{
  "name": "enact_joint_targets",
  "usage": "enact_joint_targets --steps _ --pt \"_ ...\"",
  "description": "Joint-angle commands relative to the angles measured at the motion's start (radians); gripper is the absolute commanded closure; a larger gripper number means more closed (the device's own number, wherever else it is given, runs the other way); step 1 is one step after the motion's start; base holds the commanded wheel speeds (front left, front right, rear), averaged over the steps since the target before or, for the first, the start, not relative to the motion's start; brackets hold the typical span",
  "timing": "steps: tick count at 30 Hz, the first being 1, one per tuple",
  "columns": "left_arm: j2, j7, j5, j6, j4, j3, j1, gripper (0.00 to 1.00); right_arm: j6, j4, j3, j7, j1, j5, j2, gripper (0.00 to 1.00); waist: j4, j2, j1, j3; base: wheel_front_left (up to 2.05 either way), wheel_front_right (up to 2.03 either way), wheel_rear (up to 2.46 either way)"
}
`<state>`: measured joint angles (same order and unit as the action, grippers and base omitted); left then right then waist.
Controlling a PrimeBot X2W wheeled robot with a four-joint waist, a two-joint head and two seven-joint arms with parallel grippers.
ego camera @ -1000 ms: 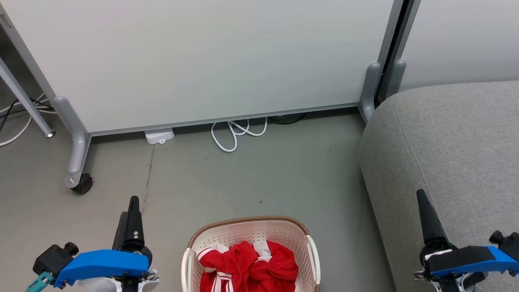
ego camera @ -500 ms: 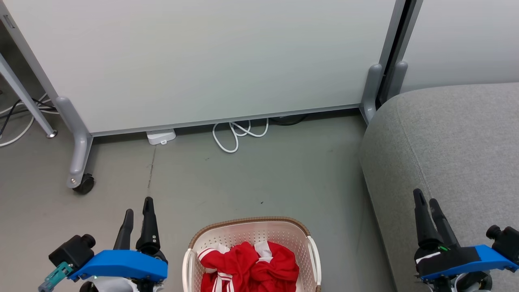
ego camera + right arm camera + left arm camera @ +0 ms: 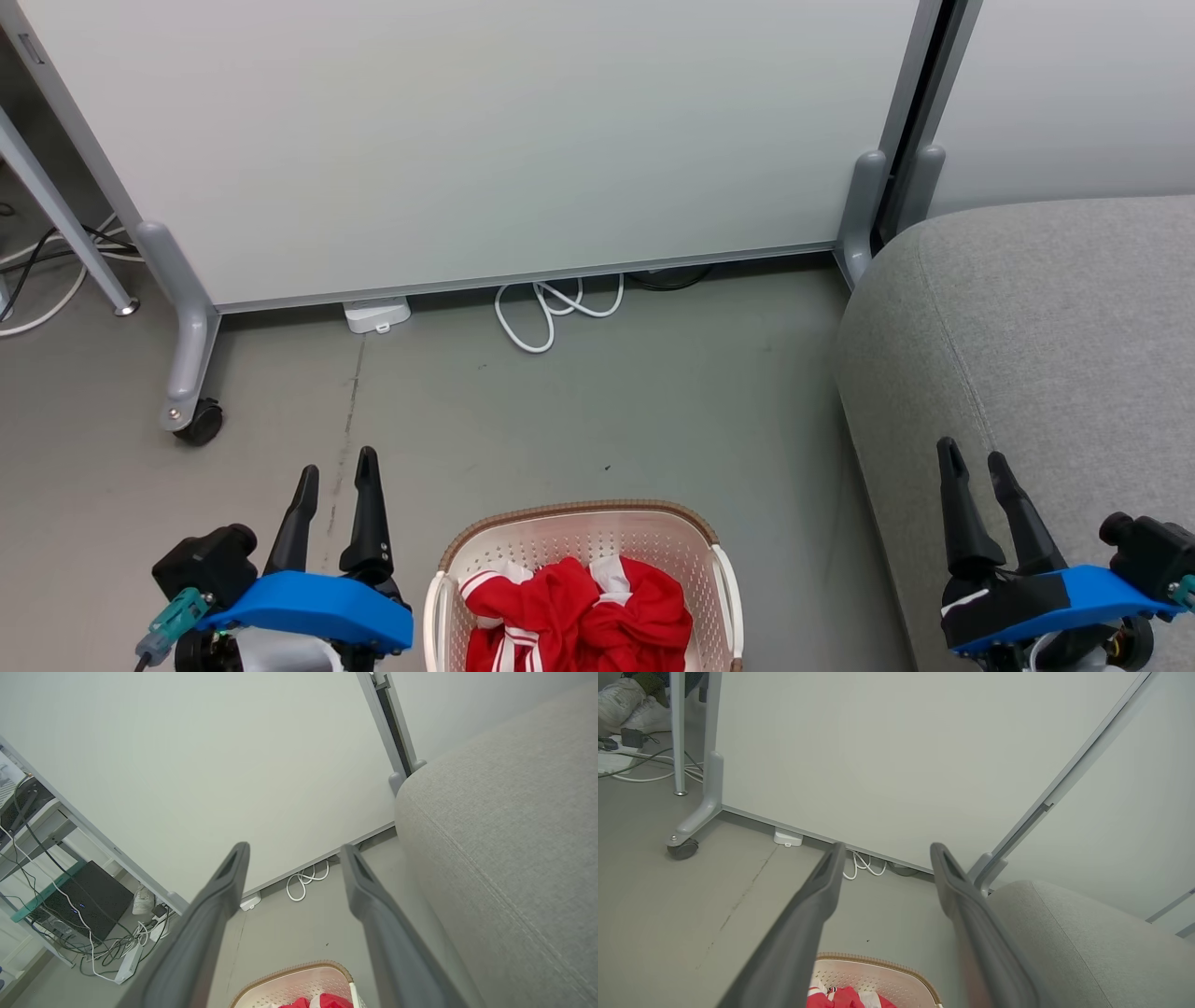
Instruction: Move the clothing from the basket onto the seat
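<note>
- Crumpled bright red fabric clothing with white stripes (image 3: 579,616) sits in the cream perforated plastic basket with a brown woven-look rim (image 3: 579,511), down on the floor.
- Left gripper (image 3: 338,464) hangs just left of the basket, fingers spread, holding nothing.
- Right gripper (image 3: 973,451) shows against the big light grey upholstered seat (image 3: 1055,327), also spread and empty.
- Further back, a looped white cable (image 3: 551,313) lies under a pale wheeled partition panel (image 3: 467,140).

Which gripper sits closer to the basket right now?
The left gripper, open over the floor just beside the basket; the right gripper stands over the seat, farther off.
</note>
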<state>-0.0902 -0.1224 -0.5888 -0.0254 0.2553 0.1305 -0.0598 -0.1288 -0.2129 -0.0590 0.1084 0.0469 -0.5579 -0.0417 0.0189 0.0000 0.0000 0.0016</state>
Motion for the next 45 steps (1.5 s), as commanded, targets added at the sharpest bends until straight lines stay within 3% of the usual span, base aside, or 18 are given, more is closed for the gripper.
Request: enact_joint_targets --steps 1,19,45 --pt "-0.009 -0.009 0.024 0.005 -0.011 0.006 -0.021 0.0 -0.002 0.014 -0.001 0.008 0.0 0.03 -0.008 0.0 0.001 0.0 0.0 0.0 0.0 0.0 0.0" --pt "-0.02 -0.055 0.181 0.031 0.0 0.032 -0.018 0.0 -0.002 0.01 -0.01 0.03 -0.004 0.243 -0.009 0.0 0.006 0.0 0.0 0.0 0.0 0.0 0.0" --pt "0.003 -0.111 0.329 0.01 0.039 0.017 -0.012 0.0 -0.003 0.003 -0.022 0.078 -0.008 0.46 -0.01 0.0 0.011 0.0 0.0 -0.002 0.0 0.0 0.0"
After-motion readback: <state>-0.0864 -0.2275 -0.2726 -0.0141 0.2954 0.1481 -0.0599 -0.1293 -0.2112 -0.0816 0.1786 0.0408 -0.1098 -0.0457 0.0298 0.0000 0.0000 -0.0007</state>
